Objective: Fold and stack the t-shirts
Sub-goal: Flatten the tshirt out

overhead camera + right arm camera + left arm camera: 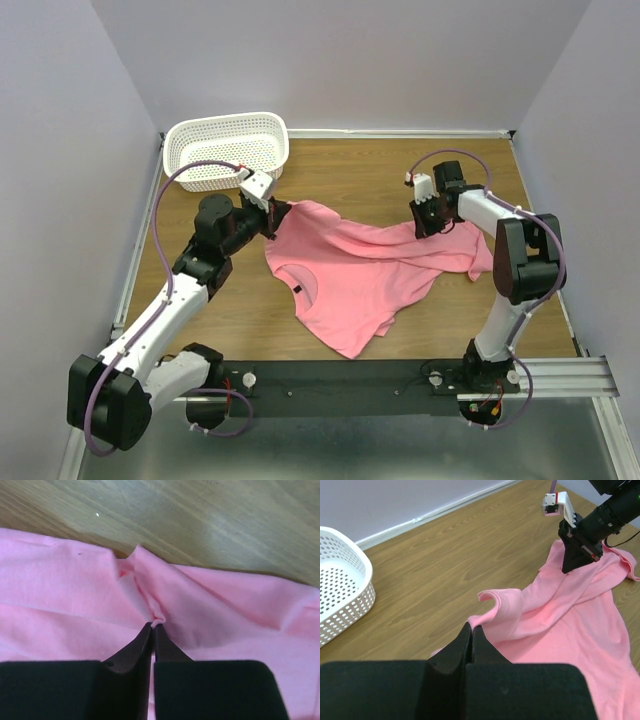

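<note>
The salmon-pink t-shirt [360,270] lies rumpled across the middle of the wooden table, its neck with a small dark label [297,289] toward the left. My left gripper [273,215] is shut on the shirt's far left corner; in the left wrist view [471,626] the cloth [560,625] is pinched at the fingertips. My right gripper [428,222] is shut on a fold at the shirt's far right part; in the right wrist view [153,625] a small pinch of the cloth [210,610] sits between the tips. The right gripper also shows in the left wrist view [577,550].
A white perforated basket [226,150] stands at the back left, just behind the left gripper; it also shows in the left wrist view [342,600]. Grey walls close the table on three sides. A black rail [350,385] runs along the near edge.
</note>
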### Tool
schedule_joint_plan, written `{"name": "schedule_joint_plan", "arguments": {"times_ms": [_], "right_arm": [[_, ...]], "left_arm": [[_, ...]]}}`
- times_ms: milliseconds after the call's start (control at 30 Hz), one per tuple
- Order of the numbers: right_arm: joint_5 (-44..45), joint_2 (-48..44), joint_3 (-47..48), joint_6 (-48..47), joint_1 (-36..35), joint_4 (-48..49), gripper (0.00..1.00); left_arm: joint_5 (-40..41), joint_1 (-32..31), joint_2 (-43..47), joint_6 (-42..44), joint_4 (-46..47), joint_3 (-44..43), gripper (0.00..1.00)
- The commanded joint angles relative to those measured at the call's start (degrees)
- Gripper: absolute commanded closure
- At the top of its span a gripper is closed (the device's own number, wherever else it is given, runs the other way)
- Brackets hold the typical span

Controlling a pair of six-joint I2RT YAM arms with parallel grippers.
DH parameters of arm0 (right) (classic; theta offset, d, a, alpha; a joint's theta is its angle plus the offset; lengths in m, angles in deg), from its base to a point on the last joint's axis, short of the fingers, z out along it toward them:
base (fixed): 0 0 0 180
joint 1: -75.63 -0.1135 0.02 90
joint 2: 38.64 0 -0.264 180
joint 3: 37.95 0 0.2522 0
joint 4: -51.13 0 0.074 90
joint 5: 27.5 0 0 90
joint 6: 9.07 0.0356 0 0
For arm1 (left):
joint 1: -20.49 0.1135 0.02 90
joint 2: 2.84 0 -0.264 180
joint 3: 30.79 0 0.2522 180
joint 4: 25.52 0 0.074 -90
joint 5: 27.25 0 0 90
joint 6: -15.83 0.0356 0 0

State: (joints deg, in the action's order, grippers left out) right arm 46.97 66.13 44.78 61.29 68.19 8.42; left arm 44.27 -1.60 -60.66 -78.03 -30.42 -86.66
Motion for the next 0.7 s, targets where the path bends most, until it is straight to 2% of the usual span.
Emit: {"name": "schedule_joint_plan", "arguments": {"times_ms": [0, 67, 367, 500, 667], "right_arm": [[-1.8, 2.6, 0.4, -1.8, 0.0, -0.5, 0.84], [-1.6, 3.0, 0.9, -2.0, 0.0, -0.5, 0.72], [0.1, 1.8, 3.0, -1.6, -0.1, -0.6, 0.71], [1.7, 0.5, 2.9, -1.7, -0.1, -0.6, 0.62], [2.0, -0.6, 2.8, -1.5, -0.1, -0.6, 0.62]], "left_arm": [[0.3, 0.4, -0.6, 0.6, -0.5, -1.6, 1.00], [0.3, 0.4, -0.9, 0.6, -0.6, -1.7, 1.00], [0.1, 0.3, -1.5, 0.7, -1.0, -1.8, 1.00], [0.1, 0.4, -1.4, 0.7, -1.0, -1.8, 1.00], [-0.1, 0.3, -1.3, 0.6, -1.0, -1.9, 1.00]]}}
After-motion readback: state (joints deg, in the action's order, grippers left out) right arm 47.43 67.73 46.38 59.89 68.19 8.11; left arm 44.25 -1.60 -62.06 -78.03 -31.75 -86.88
